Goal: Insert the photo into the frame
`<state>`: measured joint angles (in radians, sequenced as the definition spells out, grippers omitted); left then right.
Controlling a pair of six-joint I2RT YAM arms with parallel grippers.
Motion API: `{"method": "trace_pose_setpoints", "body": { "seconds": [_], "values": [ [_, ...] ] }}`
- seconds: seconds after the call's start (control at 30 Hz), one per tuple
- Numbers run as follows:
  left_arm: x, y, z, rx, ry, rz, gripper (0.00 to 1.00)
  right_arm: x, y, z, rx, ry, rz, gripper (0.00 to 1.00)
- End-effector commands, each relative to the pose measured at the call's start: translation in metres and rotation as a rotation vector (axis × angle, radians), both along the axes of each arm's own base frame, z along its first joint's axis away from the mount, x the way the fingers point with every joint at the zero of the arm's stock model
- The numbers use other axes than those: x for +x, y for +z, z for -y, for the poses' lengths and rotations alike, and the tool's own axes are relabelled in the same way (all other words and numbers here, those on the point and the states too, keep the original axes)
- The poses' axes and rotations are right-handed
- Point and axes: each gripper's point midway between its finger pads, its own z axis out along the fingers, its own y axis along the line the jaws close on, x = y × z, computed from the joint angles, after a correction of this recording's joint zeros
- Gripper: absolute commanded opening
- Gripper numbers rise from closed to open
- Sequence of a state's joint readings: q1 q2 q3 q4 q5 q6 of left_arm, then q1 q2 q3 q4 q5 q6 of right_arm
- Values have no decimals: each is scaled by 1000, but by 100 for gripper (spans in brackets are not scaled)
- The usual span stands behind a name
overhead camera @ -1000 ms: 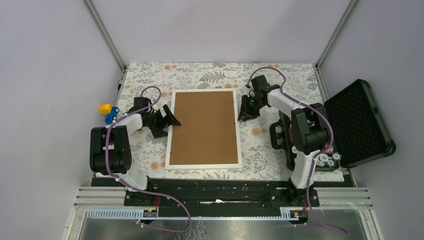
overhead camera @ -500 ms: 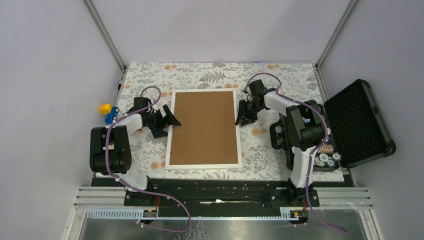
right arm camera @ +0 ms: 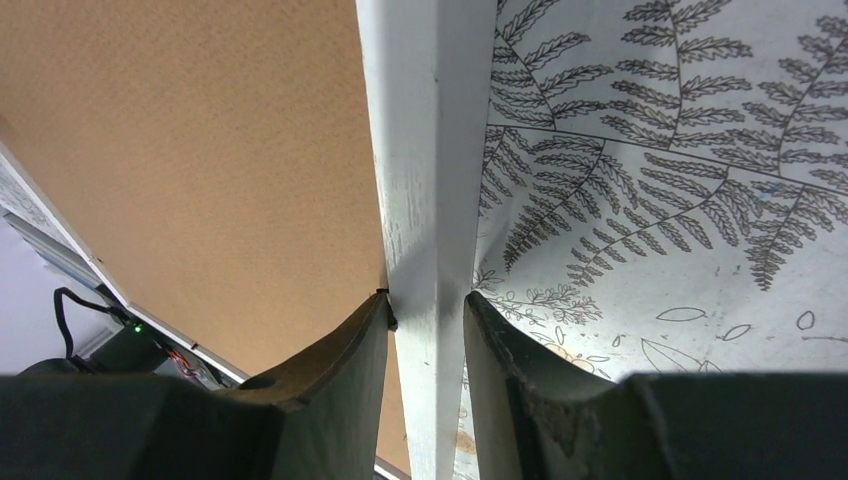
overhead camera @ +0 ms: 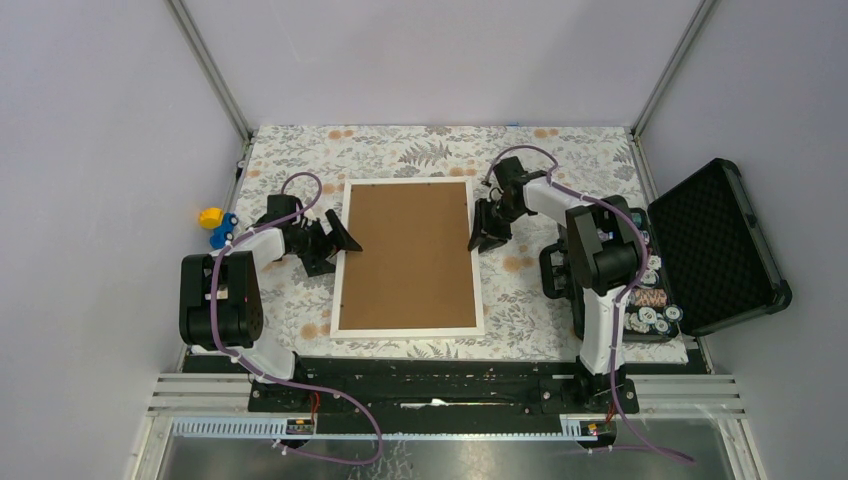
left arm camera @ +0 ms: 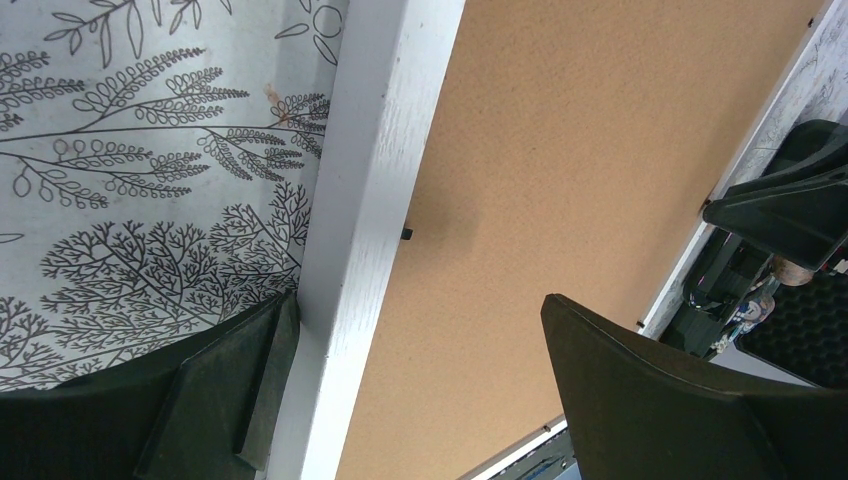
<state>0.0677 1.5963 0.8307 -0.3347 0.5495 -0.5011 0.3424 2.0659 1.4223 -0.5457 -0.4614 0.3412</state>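
- The frame (overhead camera: 407,181) lies flat in the middle of the worktop (overhead camera: 420,148), long sides running away from you, on the leaf-patterned cover.
- Its back faces up: a plain brown backing board (overhead camera: 408,255) fills the opening inside the white rails.
- Your left fingers (overhead camera: 345,238) are at the frame's left rail, a little beyond its midpoint, and they are spread wide.
- In the left wrist view, one finger (left arm camera: 215,400) is down on the cover just outside the white rail (left arm camera: 360,200). The other (left arm camera: 690,400) hangs well inboard over the brown board (left arm camera: 560,150), so the rail sits between them with plenty of slack on the board side.
- A small black tab (left arm camera: 407,233) shows on the rail's inner edge, at the edge of the board.
- Your right fingers (overhead camera: 487,230) are at the frame's right rail, in its far half.
- In the right wrist view they (right arm camera: 320,390) are drawn in narrow, one on the board side and one on the cover side, each tip tight against a face of the white rail (right arm camera: 425,150); they look clamped on it.
- To your right an open black case (overhead camera: 715,245) with a foam-lined lid sits at the edge of the worktop, with small round items in its lower half, too small to identify.
- A small yellow and blue object (overhead camera: 215,224) rests beyond the cover's left edge.
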Motion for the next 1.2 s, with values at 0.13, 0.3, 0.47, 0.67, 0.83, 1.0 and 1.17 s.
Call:
{"method": "trace_pose_setpoints", "body": {
  "seconds": [0.13, 0.3, 0.47, 0.67, 0.83, 1.0, 1.17],
  "values": [
    [2, 5, 9, -46, -30, 31, 99, 4, -46, 19, -305, 20, -14, 40],
    [2, 6, 9, -47, -30, 33, 99, -1, -65, 33, -515, 32, -46, 39],
    [2, 7, 9, -50, -31, 35, 99, 1, -82, 41, -630, 61, -78, 38],
    [2, 12, 12, -66, -46, 56, 99, 11, -12, -58, -117, 144, 3, 51],
    [4, 24, 2, -2, -20, 107, 99, 34, 63, -53, -54, 87, 183, 81],
    [-11, 21, -24, 119, 168, 51, 99, 20, 54, -16, -82, 62, 184, 86],
    [-25, 12, -16, 54, 232, 45, 99, 10, 22, -19, -47, 65, 131, 86]
  ]
}}
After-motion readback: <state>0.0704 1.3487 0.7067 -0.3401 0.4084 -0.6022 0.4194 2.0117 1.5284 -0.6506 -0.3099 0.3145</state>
